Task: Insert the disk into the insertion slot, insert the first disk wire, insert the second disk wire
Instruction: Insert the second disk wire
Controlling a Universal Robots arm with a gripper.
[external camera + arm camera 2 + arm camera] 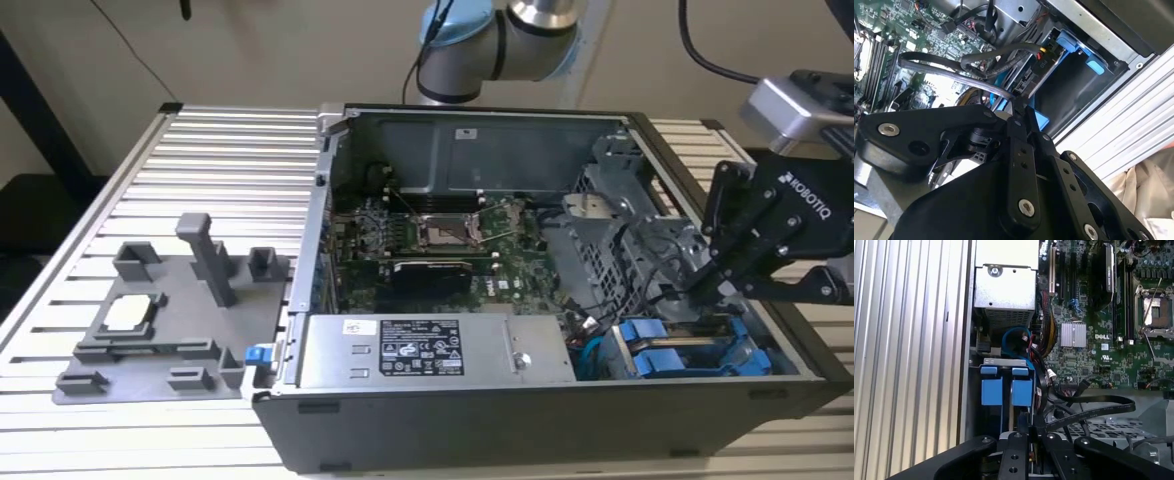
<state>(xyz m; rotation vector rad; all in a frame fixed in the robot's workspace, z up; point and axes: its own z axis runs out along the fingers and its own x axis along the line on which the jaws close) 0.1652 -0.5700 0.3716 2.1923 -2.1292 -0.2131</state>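
The gripper (703, 290), jaws pinched together on a black wire (1089, 410), hangs at 12 o'clock above the disk (667, 362) seated in the insertion slot (601, 352).

Setting: robotics lab or test workshop. Evidence: slatted aluminium worktop (200, 150); opened desktop computer case (534, 420) with bare motherboard (427, 240); grey plastic parts fixture (167, 320); industrial robot arm (501, 45) behind the case; plain wall.

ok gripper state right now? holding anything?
Gripper: fingers shut on a black cable, beside the blue disk carriers in the drive cage.
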